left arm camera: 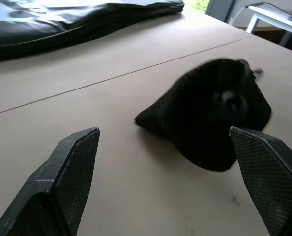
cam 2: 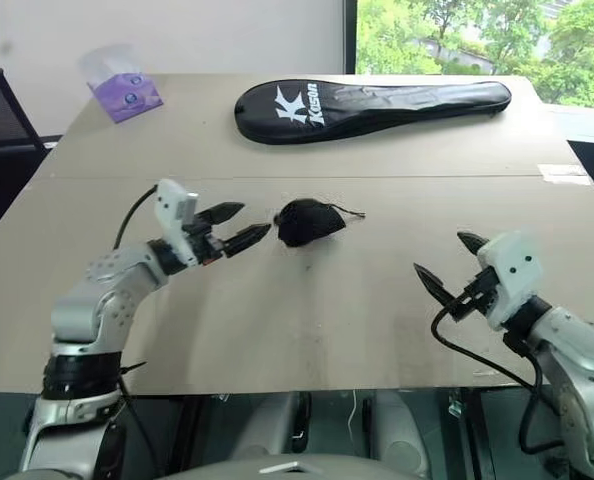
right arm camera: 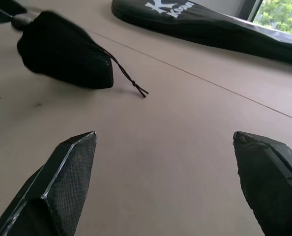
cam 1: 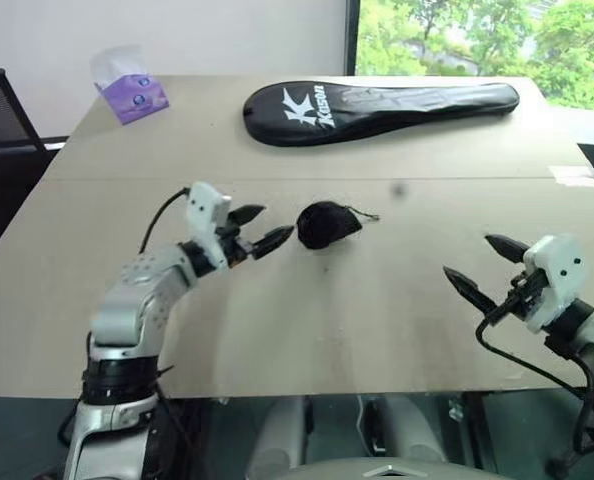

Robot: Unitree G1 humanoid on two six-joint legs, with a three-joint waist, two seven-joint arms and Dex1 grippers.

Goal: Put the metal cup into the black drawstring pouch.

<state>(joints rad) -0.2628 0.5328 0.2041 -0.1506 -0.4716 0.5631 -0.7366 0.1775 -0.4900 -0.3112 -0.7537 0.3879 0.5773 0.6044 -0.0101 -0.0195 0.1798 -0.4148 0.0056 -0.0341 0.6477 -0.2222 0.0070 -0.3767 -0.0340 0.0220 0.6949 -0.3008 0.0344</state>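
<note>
The black drawstring pouch (cam 1: 325, 224) lies bulging on the table's middle, its thin cord (right arm camera: 129, 78) trailing toward the right. The metal cup is hidden from view. My left gripper (cam 1: 279, 220) is open just left of the pouch, pointing at it, apart from the cloth and with nothing between its fingers (left arm camera: 72, 167). In the left wrist view the pouch (left arm camera: 210, 113) sits a short way beyond the fingertips. My right gripper (cam 1: 466, 254) hangs open and empty over the table's front right, well away from the pouch (right arm camera: 62, 51).
A long black racket cover (cam 1: 377, 105) with white lettering lies across the far side of the table. A purple tissue pack (cam 1: 129, 90) sits at the far left corner. A black chair (cam 1: 2, 110) stands off the left edge. The table's front edge (cam 1: 307, 392) runs below both arms.
</note>
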